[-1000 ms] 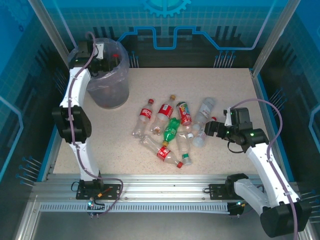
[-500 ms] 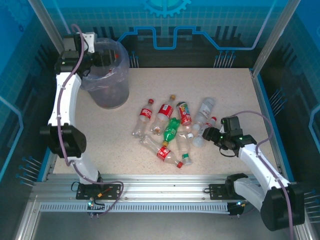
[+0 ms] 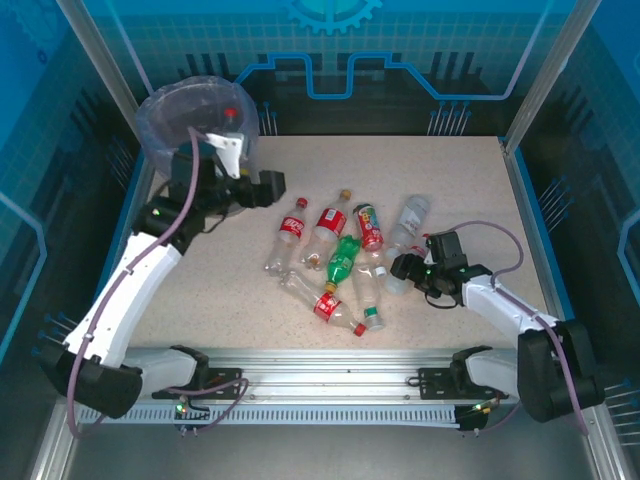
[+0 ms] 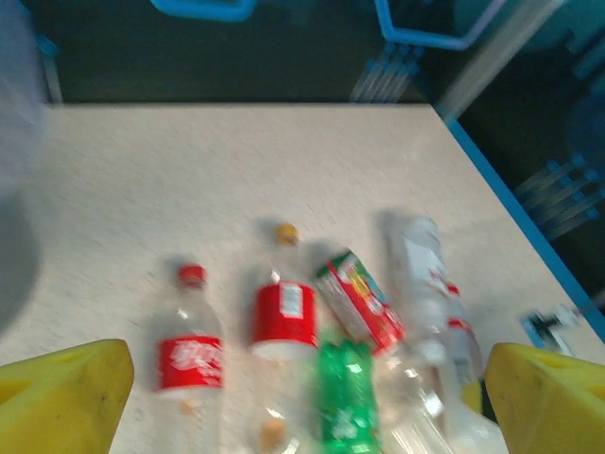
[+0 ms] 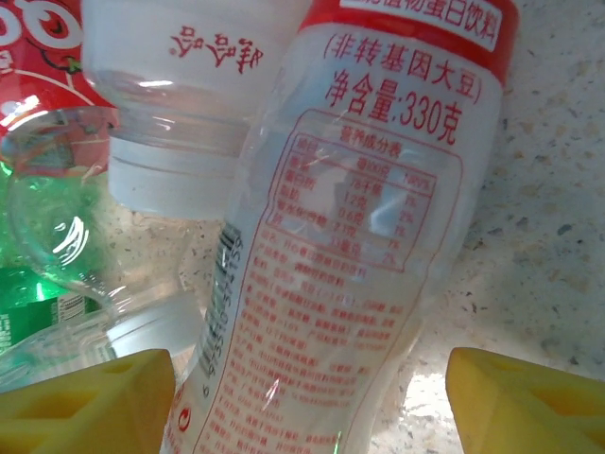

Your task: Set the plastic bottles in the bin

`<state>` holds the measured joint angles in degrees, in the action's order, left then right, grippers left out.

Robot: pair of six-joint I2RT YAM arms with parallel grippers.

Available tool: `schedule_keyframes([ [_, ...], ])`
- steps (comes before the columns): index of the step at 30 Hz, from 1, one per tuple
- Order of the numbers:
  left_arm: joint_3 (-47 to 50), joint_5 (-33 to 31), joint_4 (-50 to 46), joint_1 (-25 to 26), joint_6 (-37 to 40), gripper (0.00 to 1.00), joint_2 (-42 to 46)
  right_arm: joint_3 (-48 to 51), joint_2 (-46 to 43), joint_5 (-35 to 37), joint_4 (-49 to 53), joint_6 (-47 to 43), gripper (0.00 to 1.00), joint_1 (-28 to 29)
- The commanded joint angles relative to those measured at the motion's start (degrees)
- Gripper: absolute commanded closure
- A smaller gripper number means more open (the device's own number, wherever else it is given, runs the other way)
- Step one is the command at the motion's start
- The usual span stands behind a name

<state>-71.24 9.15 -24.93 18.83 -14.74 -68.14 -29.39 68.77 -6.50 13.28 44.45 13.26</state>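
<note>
Right tool [image 5: 307, 407] sat low at the pile's edge, fingers spread either side of a clear plastic bottle with red print [image 5: 321, 236], not yet closed, likely lining up a grab. Left tool [image 3: 268, 187] hung empty, fingers wide apart, facing the other bottles [image 4: 284, 322] lying on the speckled beige surface [image 3: 450, 180]. Round grey bag-lined bin [image 3: 150, 115] stood in the far-left corner, well apart.

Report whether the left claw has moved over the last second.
Yes. The left claw swung away from the table's back edge, toward the near side and right, nearing the plastic bottles.
</note>
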Motion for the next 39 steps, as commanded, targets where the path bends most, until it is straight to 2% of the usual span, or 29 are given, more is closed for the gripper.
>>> schedule_keyframes([
  [1, 10.72, 6.51, 13.62, 3.03, -13.76, 0.04, 0.86, 0.93, 2.22, -0.35, -3.91, 0.68, 0.26, 1.05],
  [4, 18.19, 7.10, 23.42, 4.72, -21.86, 0.04, -0.07, 1.79, 3.22, -0.31, -5.58, 1.41, 0.29, 1.27],
  [11, 22.79, 7.75, 30.24, 6.26, -26.32, 0.04, -3.25, 1.11, 1.80, 0.90, -1.38, -1.08, 0.39, 1.17],
  [14, 23.03, 9.69, 32.74, 6.30, -28.14, 0.04, -5.67, 0.37, -0.95, 1.57, 3.14, -2.72, 0.42, 0.31],
  [20, 24.65, 15.84, 45.90, 6.12, -35.00, 0.03, -11.70, -0.80, -9.50, 1.80, 11.59, -9.02, 0.52, -2.81],
  [26, 24.03, 20.49, 55.82, 5.86, -40.18, 0.01, -16.14, -1.79, -16.17, -3.60, 10.37, -15.99, 0.55, -2.81],
  [30, 24.24, 23.86, 66.73, 6.13, -46.35, 0.01, -20.81, -0.66, -16.31, -11.90, -0.01, -15.90, 0.56, 0.47],
  [34, 23.16, 22.65, 64.90, 7.62, -45.60, 0.01, -23.41, -2.46, -11.85, -16.50, -6.72, -16.34, 0.55, 6.61],
  [39, 20.84, 22.59, 65.11, 10.62, -45.37, 0.01, -27.16, -5.81, -5.34, -18.30, -12.82, -17.74, 0.54, 14.03],
])
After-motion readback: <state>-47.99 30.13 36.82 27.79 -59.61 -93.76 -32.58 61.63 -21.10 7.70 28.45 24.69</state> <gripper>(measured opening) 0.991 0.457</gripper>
